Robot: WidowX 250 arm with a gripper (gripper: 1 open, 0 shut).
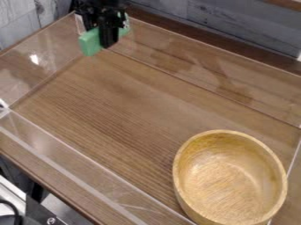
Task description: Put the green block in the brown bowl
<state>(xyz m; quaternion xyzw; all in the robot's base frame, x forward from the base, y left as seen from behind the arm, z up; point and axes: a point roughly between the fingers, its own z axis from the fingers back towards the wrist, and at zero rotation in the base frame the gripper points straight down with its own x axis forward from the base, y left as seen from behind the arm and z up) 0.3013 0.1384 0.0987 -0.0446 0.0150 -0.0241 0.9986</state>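
The green block (90,42) hangs in the air near the top left of the camera view, well above the wooden table. My gripper (104,37) is shut on it, and its black fingers cover the block's right part. Only the gripper's lower part shows; the arm runs off the top edge. The brown bowl (230,214) stands at the bottom right, a large tan wooden bowl with a thick rim and nothing in it, far from the gripper.
Low clear plastic walls (35,61) ring the wood-grain table (141,114). A grey plank wall (235,22) runs behind. The table's front edge drops off at the lower left.
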